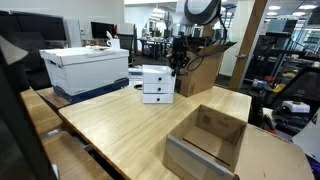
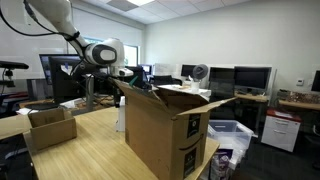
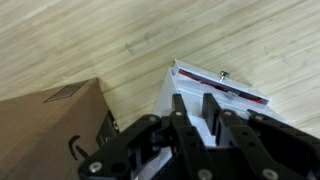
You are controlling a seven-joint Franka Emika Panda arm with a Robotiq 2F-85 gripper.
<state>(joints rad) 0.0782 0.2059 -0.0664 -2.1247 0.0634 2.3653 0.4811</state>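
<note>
A small white drawer unit (image 1: 157,84) stands on the wooden table (image 1: 120,130). In the wrist view its white top (image 3: 190,80) has a red strip and a small knob (image 3: 222,73) at the far edge. My gripper (image 1: 178,66) hangs just above the unit's front corner, next to a tall brown cardboard box (image 1: 205,68). In the wrist view the fingers (image 3: 196,102) are nearly together with a narrow gap, and nothing shows between them but the white top below. The gripper also shows in an exterior view (image 2: 126,76), partly behind the tall box (image 2: 165,125).
A low open cardboard box (image 1: 208,140) sits near the table's front corner and also shows in an exterior view (image 2: 50,128). A large white carton (image 1: 85,68) stands at the table's far end. The tall box's side (image 3: 50,130) is close beside the gripper. Desks and monitors surround the table.
</note>
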